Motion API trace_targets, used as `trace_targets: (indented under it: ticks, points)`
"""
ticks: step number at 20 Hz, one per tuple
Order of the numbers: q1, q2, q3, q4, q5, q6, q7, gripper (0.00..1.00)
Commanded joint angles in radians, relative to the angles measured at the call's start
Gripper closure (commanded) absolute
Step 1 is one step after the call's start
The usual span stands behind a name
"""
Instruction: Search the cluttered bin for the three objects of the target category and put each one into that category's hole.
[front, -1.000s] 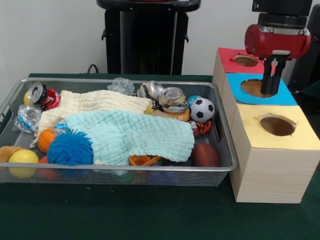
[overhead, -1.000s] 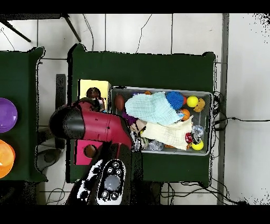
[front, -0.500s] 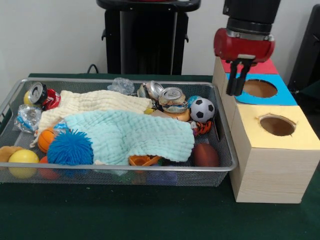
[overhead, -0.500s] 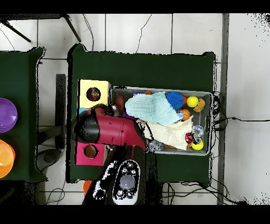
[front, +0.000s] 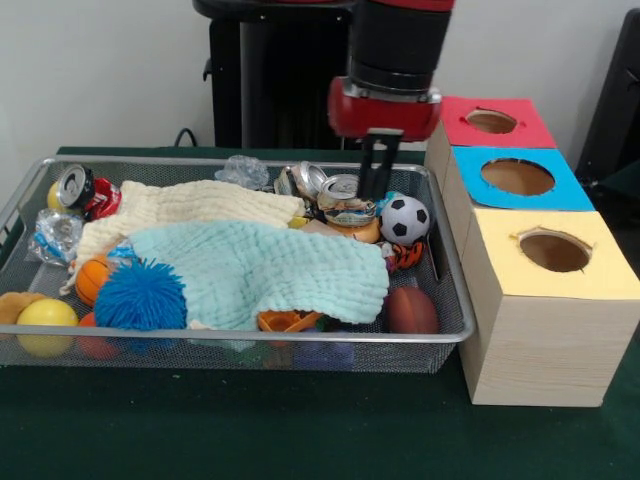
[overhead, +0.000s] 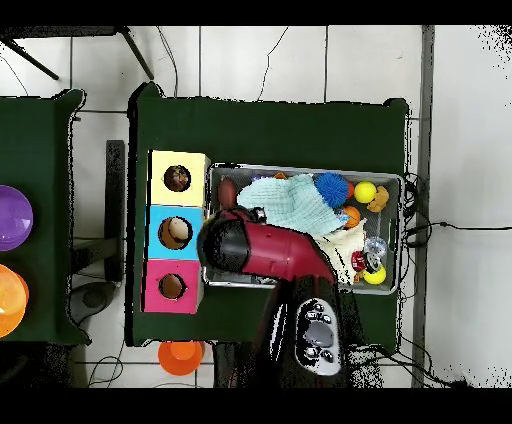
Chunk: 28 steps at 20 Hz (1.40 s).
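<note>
front view: the gripper (front: 377, 172), fingers seemingly pressed together and empty, is held above crushed cans (front: 345, 198) in the bin (front: 452, 300). none of the three objects is clearly seen, presumably hidden under the cloths (front: 270, 270); soft, light knots are best pinched mid-body.

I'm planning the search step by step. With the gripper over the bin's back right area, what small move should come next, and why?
Probably a short descent toward the crushed cans. The gripper hangs just above them in the bin, holding nothing visible, and no knotted toy shows; the teal cloth and cream cloth cover most of the clutter, so something must be moved aside first.
</note>
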Motion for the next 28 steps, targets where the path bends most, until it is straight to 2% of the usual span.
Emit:
trace_targets:
  ticks: [1, 8, 9, 13, 17, 23, 28]
  points:
    - [-0.21, -0.047, 0.218, 0.113, -0.124, 0.121, -0.173, 1.0]
    - [-0.302, -0.043, 0.287, 0.092, -0.237, 0.185, -0.196, 1.0]
    - [-0.33, -0.039, 0.319, 0.083, -0.264, 0.207, -0.187, 0.0]
    - [-0.367, -0.026, 0.364, 0.081, -0.285, 0.227, -0.207, 0.0]
    - [-0.393, -0.012, 0.41, 0.087, -0.315, 0.196, -0.173, 0.0]
    - [-0.413, -0.004, 0.452, 0.062, -0.338, 0.21, -0.134, 0.0]
    - [-0.436, -0.009, 0.487, 0.073, -0.36, 0.132, -0.089, 0.0]
